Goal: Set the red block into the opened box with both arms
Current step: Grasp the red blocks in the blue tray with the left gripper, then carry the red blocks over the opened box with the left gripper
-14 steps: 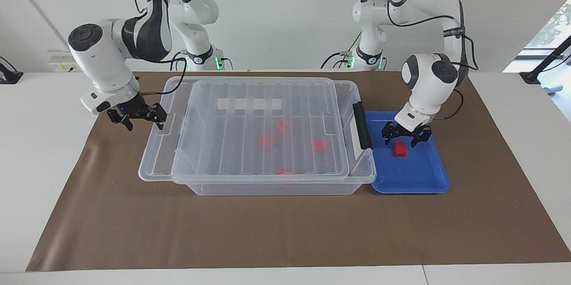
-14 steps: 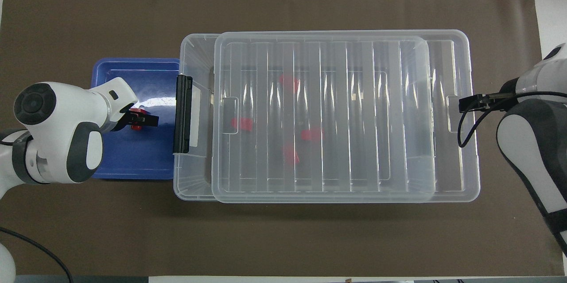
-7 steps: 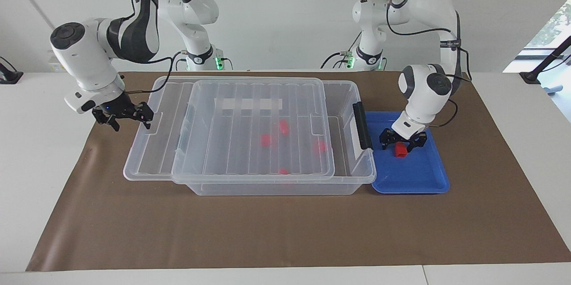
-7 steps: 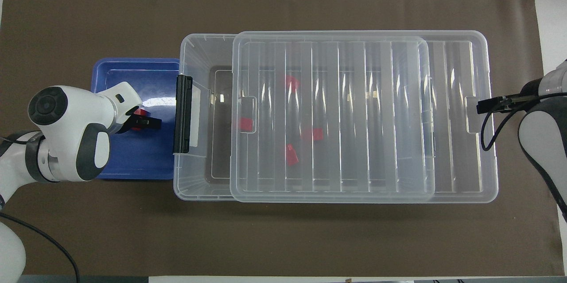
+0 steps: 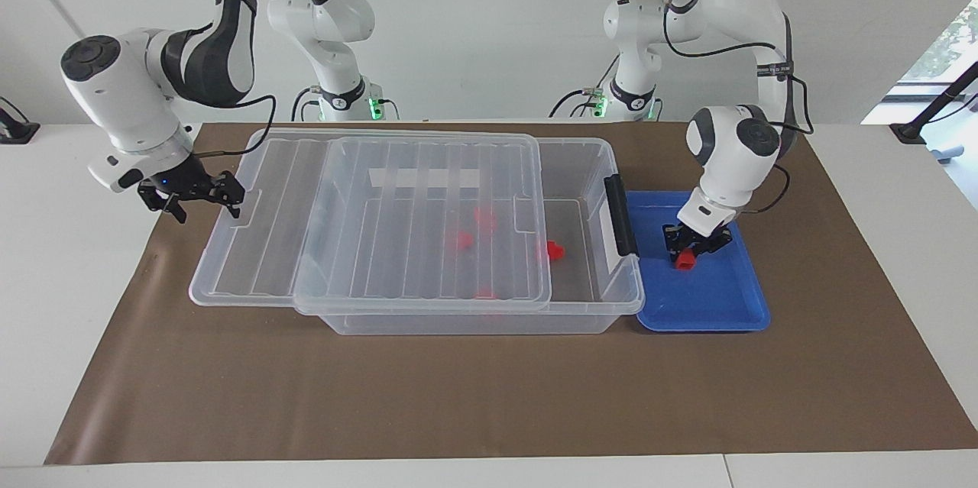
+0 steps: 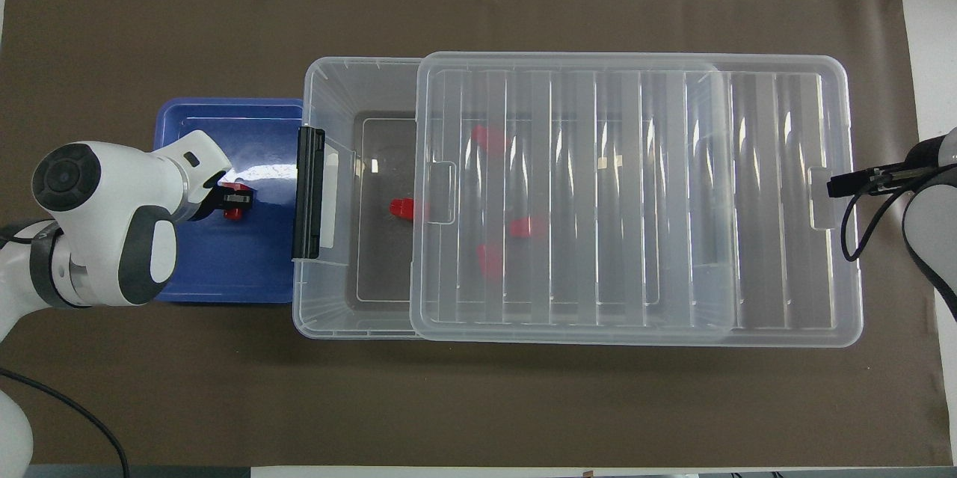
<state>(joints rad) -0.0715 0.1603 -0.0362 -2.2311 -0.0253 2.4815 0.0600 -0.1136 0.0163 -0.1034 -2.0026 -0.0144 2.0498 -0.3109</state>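
Closing on the red block [image 5: 685, 260], the left gripper [image 5: 694, 245] stands low in the blue tray [image 5: 726, 305], its fingers drawn in narrow around the piece, which sits on the tray floor near the tray's middle. The tray lies on the brown mat [image 5: 489, 396] just beside the box [image 5: 603, 305], at the end with the black latch [image 5: 620, 215], toward the left arm's end of the surface. My reading is that this placing keeps the carry from tray to box short.

The right gripper [image 5: 200, 194] is at the lid [image 5: 367, 244], at the lid's edge toward the right arm's end of the surface, where a small tab sticks out. It seems to be in contact with that edge; its fingers stand spread and do not pinch it. The lid lies slid along the box toward that end and overhangs it, leaving a gap open at the latch end. That gap looks meant as the way in for the block, one arm minding the lid while the other fetches.

Several more red pieces [image 5: 555, 250] lie on the box floor, one in the open gap, the others under the ribbed lid.

No brand, label or writing can be read on anything here.
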